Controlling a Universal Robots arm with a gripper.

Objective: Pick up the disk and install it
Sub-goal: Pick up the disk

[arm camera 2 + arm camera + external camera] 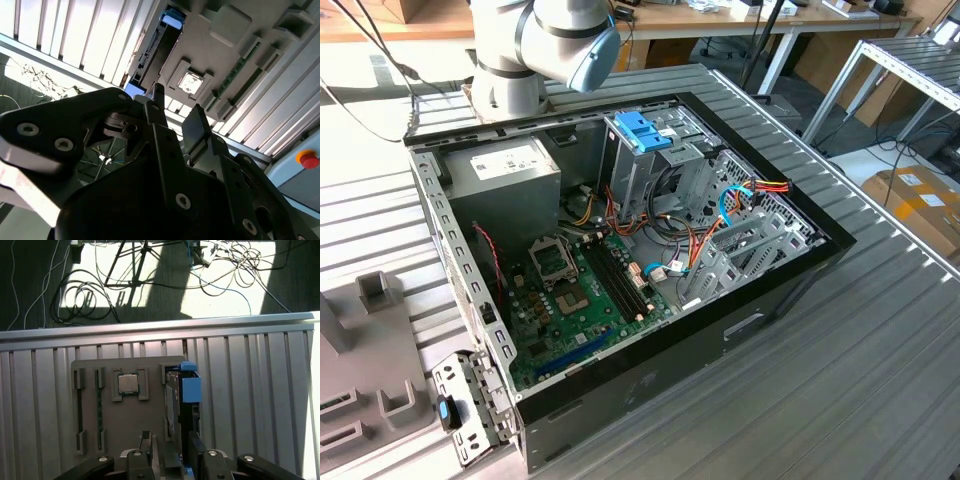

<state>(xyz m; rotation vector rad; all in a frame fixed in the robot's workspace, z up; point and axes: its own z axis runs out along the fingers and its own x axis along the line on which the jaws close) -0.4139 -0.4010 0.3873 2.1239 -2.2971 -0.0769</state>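
In the first wrist view the disk stands on edge in a slot of the grey parts tray, a blue rail along its side. My gripper hangs above the disk's near end, open, with one finger on each side of the slot line and nothing held. The second wrist view shows the same fingers apart in front of the tray, and the disk runs away from them with blue ends. In the exterior view the open computer case lies on the table.
The tray also carries a processor chip and two memory sticks. Inside the case are a grey power supply, the motherboard, loose cables and a blue bracket atop the drive cage. The ribbed metal table ends near cables on the floor.
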